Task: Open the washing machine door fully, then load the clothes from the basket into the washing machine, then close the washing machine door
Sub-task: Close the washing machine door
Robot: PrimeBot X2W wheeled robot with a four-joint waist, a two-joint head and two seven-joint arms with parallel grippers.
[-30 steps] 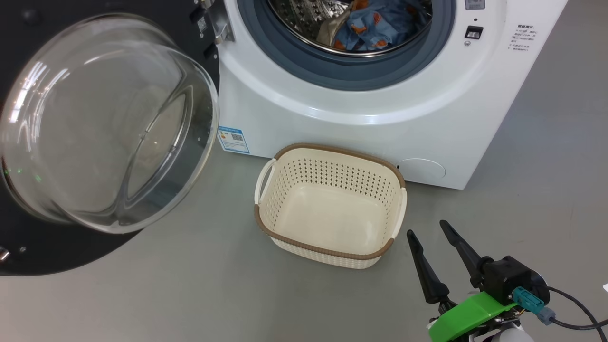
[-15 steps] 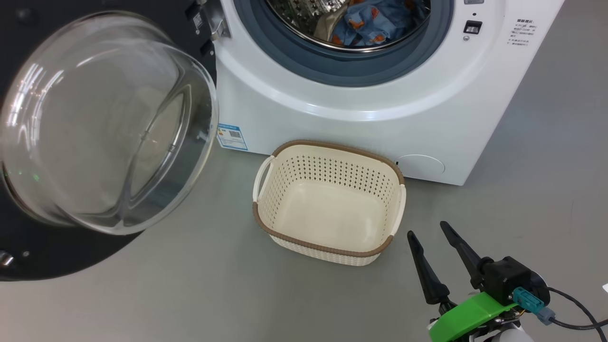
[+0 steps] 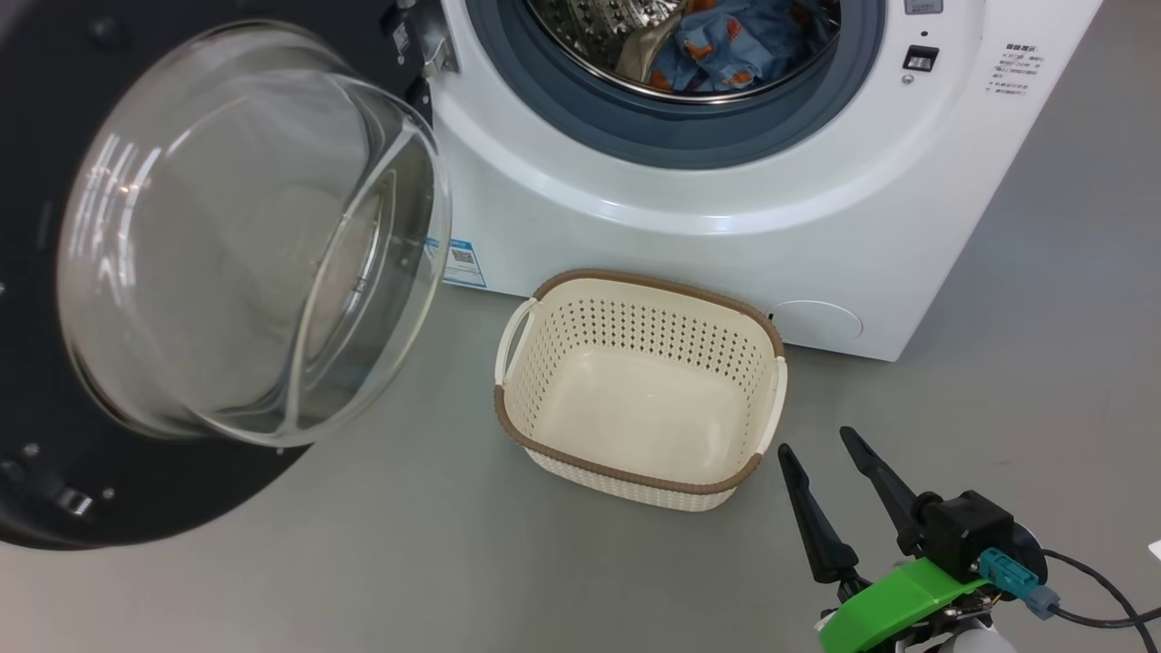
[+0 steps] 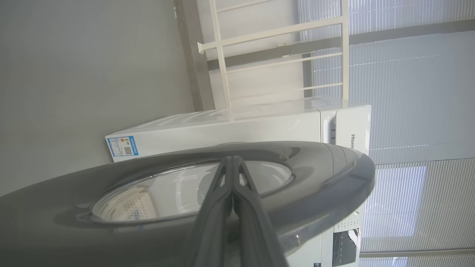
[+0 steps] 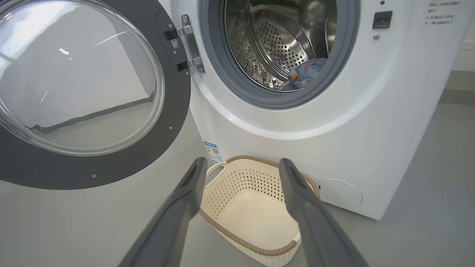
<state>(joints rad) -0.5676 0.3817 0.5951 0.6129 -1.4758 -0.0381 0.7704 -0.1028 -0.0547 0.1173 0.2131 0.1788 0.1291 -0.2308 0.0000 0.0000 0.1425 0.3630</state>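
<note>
Near the washing machine [image 3: 689, 236], the right hand [image 3: 814, 441] is held released and the left hand [image 4: 232, 159] clenched empty.

Bright, even light; you'll find shadows faint. Glare streaks the door [image 3: 245, 236] glass, left. Daylight through the blinds [image 4: 408, 92] washes out white in your left wrist view. Right wrist view bows the machine [image 5: 371, 129] edges.

right gripper [image 3: 814, 442] now: two long, tapered black fingers [image 3: 816, 531], a boxy black housing [image 3: 966, 535] behind them, bright green bracket [image 3: 893, 603] underneath, teal connector [image 3: 1005, 569] with a grey plug [image 3: 1043, 600], thin black cable [image 3: 1070, 617] looping off.
</note>
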